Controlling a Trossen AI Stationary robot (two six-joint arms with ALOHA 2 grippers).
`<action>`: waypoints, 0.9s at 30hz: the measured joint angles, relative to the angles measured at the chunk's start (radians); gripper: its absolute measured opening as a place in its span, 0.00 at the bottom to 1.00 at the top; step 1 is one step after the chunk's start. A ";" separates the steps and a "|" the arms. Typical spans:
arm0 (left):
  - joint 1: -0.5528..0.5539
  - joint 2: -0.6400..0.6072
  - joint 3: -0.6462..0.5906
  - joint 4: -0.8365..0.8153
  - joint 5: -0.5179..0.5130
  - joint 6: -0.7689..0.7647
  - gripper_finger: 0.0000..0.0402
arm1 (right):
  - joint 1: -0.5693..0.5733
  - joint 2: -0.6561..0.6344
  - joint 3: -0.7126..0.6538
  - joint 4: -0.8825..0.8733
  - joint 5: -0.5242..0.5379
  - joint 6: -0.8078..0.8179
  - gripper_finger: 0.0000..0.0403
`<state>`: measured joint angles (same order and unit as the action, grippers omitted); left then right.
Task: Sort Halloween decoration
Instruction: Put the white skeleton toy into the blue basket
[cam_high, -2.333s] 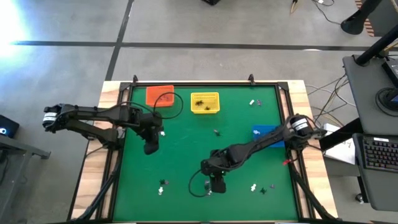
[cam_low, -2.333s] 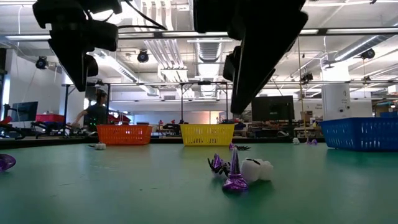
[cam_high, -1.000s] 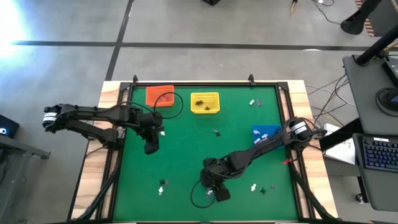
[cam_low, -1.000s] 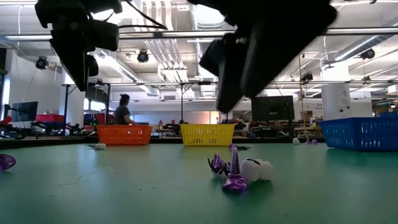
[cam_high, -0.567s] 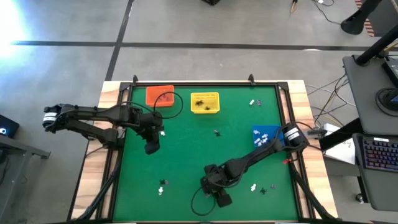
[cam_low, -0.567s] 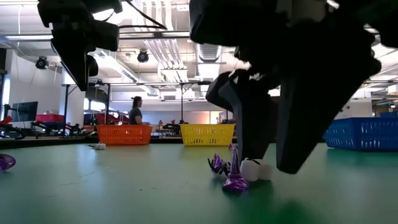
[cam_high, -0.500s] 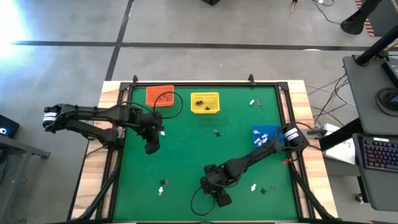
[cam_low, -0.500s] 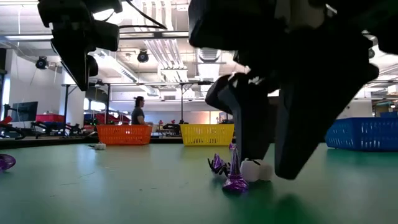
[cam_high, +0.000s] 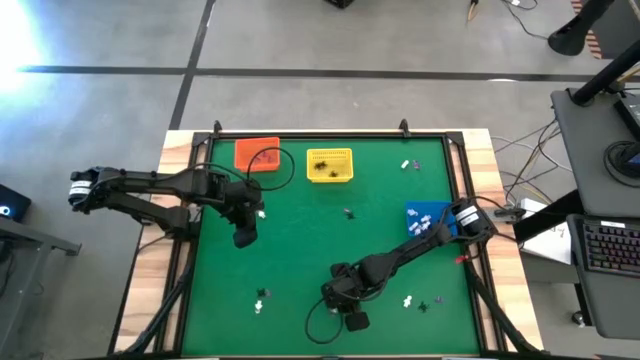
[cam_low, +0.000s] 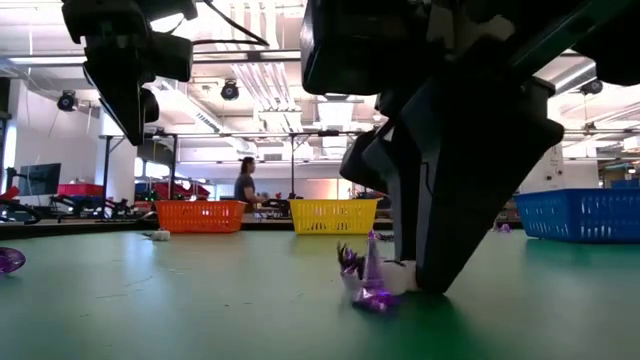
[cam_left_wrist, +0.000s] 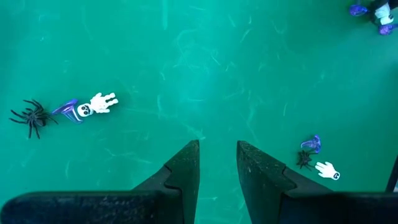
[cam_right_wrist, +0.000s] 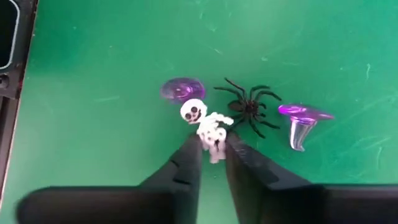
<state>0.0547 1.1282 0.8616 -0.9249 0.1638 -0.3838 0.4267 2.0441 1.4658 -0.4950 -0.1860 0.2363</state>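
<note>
The Halloween decoration nearest you, a white skeleton (cam_right_wrist: 207, 127), lies on the green counter (cam_high: 300, 250) near its front edge, beside a black spider (cam_right_wrist: 250, 107) and two purple hats (cam_right_wrist: 300, 123). Your right hand (cam_right_wrist: 211, 149) is down on it, fingers closed around the skeleton's lower end. Farther back, your left hand (cam_left_wrist: 217, 163) hangs above the counter, part open and grasping nothing. Beyond stand the orange basket (cam_high: 256, 153), yellow basket (cam_high: 329, 165) and blue basket (cam_high: 424, 214).

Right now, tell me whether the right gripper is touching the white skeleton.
Touching. In the right wrist view, the right gripper has both fingers pressed against the legs of the white skeleton, with no gap visible on either side.
</note>
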 joint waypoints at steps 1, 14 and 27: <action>0.000 0.000 0.000 0.000 0.000 0.000 0.22 | 0.000 0.000 0.000 -0.001 -0.004 0.001 0.10; 0.000 0.000 0.000 -0.001 0.002 0.012 0.22 | 0.001 -0.009 0.043 -0.101 -0.005 0.190 0.03; 0.000 0.000 0.000 -0.020 0.002 0.061 0.22 | 0.001 -0.106 0.069 -0.255 0.184 0.394 0.03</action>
<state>0.0551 1.1282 0.8616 -0.9445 0.1658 -0.3229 0.4274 1.9378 1.5345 -0.7495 -0.0019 0.6302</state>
